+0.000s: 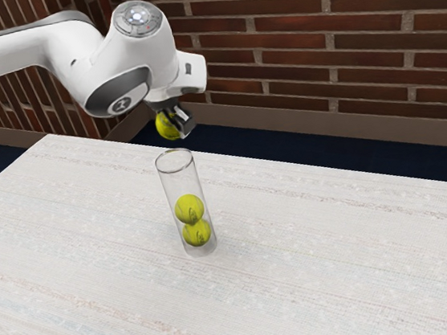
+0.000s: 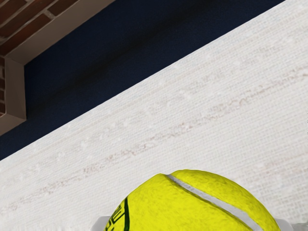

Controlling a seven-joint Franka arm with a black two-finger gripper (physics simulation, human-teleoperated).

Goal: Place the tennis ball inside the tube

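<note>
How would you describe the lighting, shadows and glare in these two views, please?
Exterior view: even light on the table, a bright spot on the arm's rounded joint, pale glints on the tube's rim. Wrist view: held ball brightly lit without harsh glare, the floor dark.

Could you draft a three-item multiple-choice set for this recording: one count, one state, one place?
1. How many balls are inside the tube?
A) one
B) two
C) three

2. How is the tube?
A) upright
B) on its side
C) upside down

3. Where is the highest tennis ball?
A) beside the tube's base
B) at the tube's bottom
C) in the gripper

Key:
1 B: a lower ball and an upper one show through its wall.
2 A: its open rim faces up.
3 C: the fingers hold it.
</note>
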